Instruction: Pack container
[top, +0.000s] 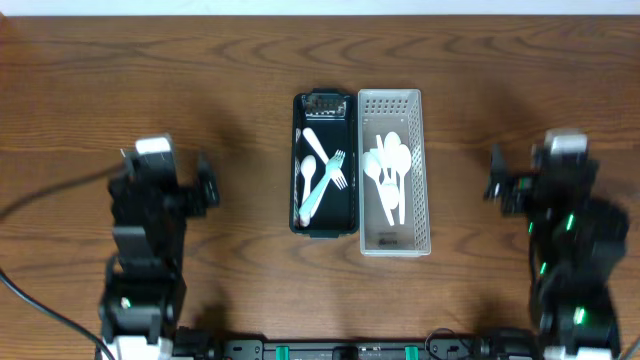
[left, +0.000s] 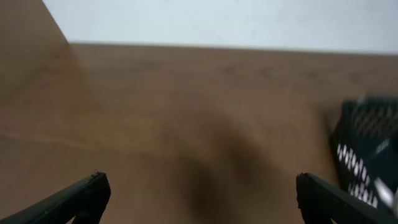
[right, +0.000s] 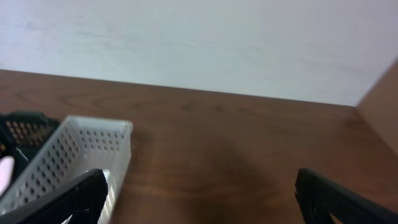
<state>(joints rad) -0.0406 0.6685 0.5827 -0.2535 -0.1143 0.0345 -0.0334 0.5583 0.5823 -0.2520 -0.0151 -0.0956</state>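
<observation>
A black perforated basket (top: 347, 160) stands at the table's middle and holds white and teal plastic cutlery, among them a teal fork (top: 322, 188). A white perforated basket (top: 421, 170) touches its right side and holds white spoons (top: 390, 165). My left gripper (top: 205, 183) is open and empty, left of the baskets; its wrist view (left: 199, 193) shows bare table and the black basket's corner (left: 367, 155). My right gripper (top: 495, 175) is open and empty, right of the baskets; its wrist view (right: 199, 193) shows the white basket (right: 74, 155) at left.
The wooden table (top: 320, 50) runs to a white wall at the back. Cables lie at the left front (top: 40, 310). A black rail with green parts (top: 350, 350) lines the front edge.
</observation>
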